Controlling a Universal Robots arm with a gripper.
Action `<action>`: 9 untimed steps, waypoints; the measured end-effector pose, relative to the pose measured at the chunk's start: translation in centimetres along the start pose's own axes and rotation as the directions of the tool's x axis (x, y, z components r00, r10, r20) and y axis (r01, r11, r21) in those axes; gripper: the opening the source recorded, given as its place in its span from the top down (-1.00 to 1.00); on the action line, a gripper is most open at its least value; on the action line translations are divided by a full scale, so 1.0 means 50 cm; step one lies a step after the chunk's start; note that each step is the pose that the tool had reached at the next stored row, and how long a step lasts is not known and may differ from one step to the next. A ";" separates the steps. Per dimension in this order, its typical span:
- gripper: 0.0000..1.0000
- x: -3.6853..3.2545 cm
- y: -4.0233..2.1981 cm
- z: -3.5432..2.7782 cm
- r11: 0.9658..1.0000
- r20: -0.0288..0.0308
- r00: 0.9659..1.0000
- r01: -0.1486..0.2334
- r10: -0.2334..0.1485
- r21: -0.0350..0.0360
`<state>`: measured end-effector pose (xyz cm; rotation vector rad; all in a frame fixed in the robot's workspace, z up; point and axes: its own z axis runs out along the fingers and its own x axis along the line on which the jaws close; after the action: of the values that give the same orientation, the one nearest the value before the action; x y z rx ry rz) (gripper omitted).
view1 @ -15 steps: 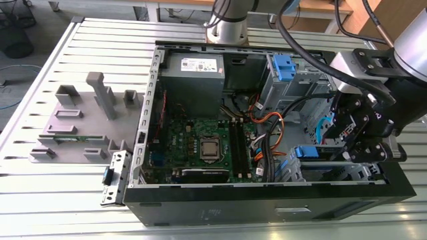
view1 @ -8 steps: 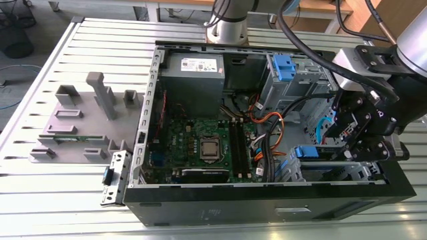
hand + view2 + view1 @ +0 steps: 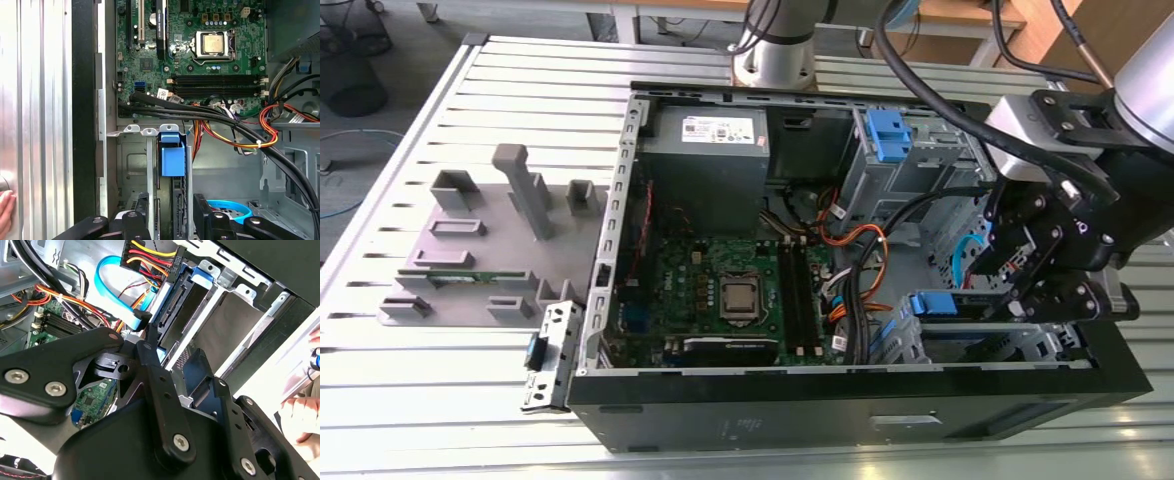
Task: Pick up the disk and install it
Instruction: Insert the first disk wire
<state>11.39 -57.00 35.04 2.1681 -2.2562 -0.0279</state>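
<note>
The disk (image 3: 171,160) stands on edge in the metal drive bay at the case's front corner, its blue rail facing the motherboard. In the second wrist view its connector end (image 3: 181,302) shows bare, with the blue tab beyond it. The exterior view shows the blue tab of the disk (image 3: 935,303) in the bay near that view's lower right. My gripper (image 3: 1047,290) hangs right over that bay. Its black fingers (image 3: 134,220) stand apart on either side of the slot, open, and the disk lies just past the tips. In the second wrist view the gripper (image 3: 172,352) sits close to the disk's connector edge.
Black, orange and blue cables (image 3: 235,130) run beside the bay. The motherboard (image 3: 720,290) and the grey power-supply box (image 3: 707,140) lie inside the open case. Grey fixtures (image 3: 480,230) stand on the slatted table at the exterior view's left. A person's hand (image 3: 300,415) rests outside the case.
</note>
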 end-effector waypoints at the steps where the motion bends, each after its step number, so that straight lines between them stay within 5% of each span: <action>1: 0.04 0.000 0.000 0.000 1.000 0.000 1.000 0.000 0.000 0.000; 9: 0.04 0.000 0.001 -0.031 1.000 0.000 1.000 0.000 0.000 0.000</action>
<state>11.38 -56.99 36.59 2.1681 -2.2562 -0.0280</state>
